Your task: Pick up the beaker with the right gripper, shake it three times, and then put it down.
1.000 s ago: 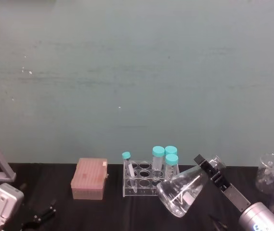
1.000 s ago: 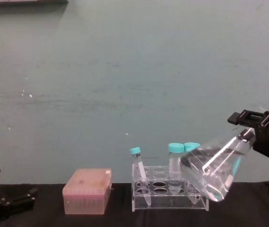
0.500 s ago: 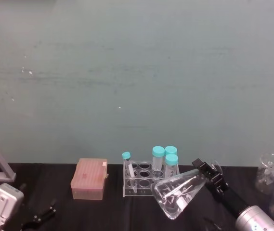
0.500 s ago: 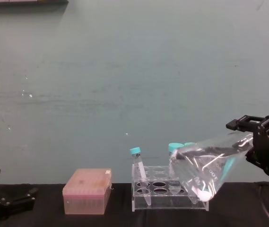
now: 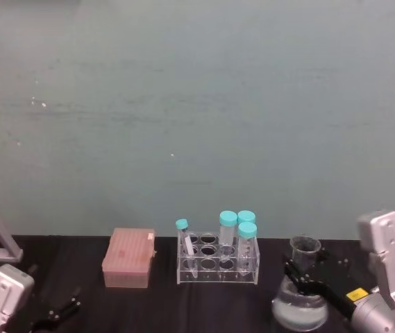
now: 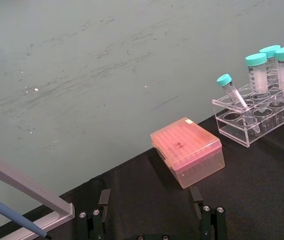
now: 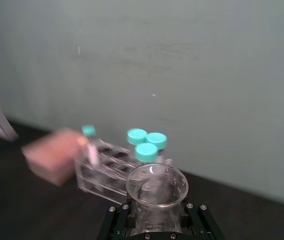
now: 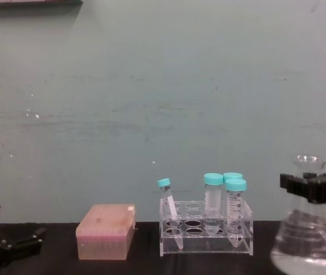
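Easy on the set-down

My blocky black right gripper (image 8: 307, 187) pinches the neck of the clear glass conical beaker (image 8: 305, 240), upright near the clear plastic tube rack (image 8: 205, 229). I'd lower straight, seat it flat, then let go. Slim-fingered left gripper (image 6: 150, 200) sits parked, spread.

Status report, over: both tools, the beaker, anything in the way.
Right tool clamped on beaker neck. Beaker upright, low; contact with table unclear. Left tool open, parked low left. Tube rack beside beaker, apart.

Dim, flat, even light, soft shadows
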Controlling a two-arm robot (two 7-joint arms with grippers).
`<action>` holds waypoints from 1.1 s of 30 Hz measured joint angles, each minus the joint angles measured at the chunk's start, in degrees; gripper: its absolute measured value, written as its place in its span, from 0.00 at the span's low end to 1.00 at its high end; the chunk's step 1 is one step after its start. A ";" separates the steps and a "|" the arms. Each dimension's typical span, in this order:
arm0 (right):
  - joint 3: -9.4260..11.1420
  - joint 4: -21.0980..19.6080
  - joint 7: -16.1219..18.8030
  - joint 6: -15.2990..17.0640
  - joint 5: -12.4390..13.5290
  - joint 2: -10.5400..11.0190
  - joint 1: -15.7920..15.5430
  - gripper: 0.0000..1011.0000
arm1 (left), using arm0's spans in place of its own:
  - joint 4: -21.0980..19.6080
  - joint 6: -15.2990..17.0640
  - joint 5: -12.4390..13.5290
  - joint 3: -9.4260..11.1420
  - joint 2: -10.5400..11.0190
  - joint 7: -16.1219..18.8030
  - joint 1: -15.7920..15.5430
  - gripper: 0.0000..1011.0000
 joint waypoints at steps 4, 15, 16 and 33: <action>-5.15 -0.73 -2.95 -3.06 -14.89 5.24 1.74 0.45 | 0.00 0.00 0.00 0.00 0.00 0.00 0.00 0.99; -11.71 -0.95 -8.74 -8.11 -36.59 10.64 4.01 0.45 | 0.00 0.00 0.00 0.00 0.00 0.00 0.00 0.99; -11.90 -0.92 -8.97 -8.35 -37.40 10.75 4.07 0.45 | 0.00 0.00 0.00 0.00 0.00 0.00 0.00 0.99; -10.18 -0.23 -7.78 -10.08 -38.90 9.45 3.72 0.45 | 0.00 0.00 0.00 0.00 0.00 0.00 0.00 0.99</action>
